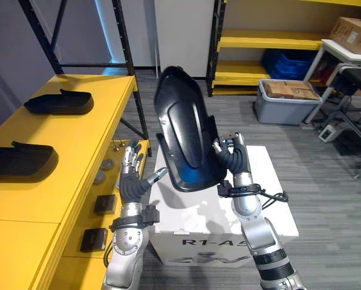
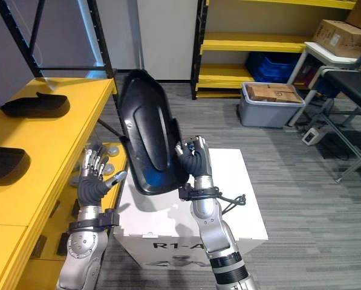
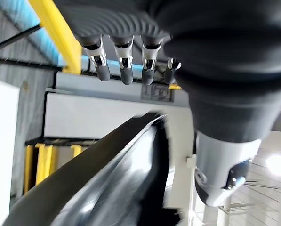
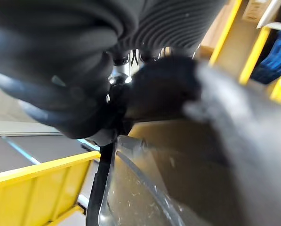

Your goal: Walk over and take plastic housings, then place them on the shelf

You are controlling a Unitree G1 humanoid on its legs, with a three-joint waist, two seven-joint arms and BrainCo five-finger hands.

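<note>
A large glossy black plastic housing (image 1: 183, 127) stands nearly upright above a white box (image 1: 271, 199). My right hand (image 1: 231, 158) is shut on its lower right edge, and the right wrist view shows the housing (image 4: 178, 183) close against that hand. My left hand (image 1: 132, 175) is open beside the housing's lower left, fingers (image 3: 124, 70) straight and thumb reaching toward the rim. Two more black housings (image 1: 59, 103) (image 1: 20, 162) lie on the yellow shelf top (image 1: 77, 145) to my left.
Small dark parts (image 1: 104, 204) sit on a lower yellow ledge by my left arm. A black rack post (image 1: 129, 66) rises behind the shelf. A grey tote with cardboard (image 1: 286, 99) and yellow racking (image 1: 271, 39) stand at the back right, next to a white table (image 1: 349, 51).
</note>
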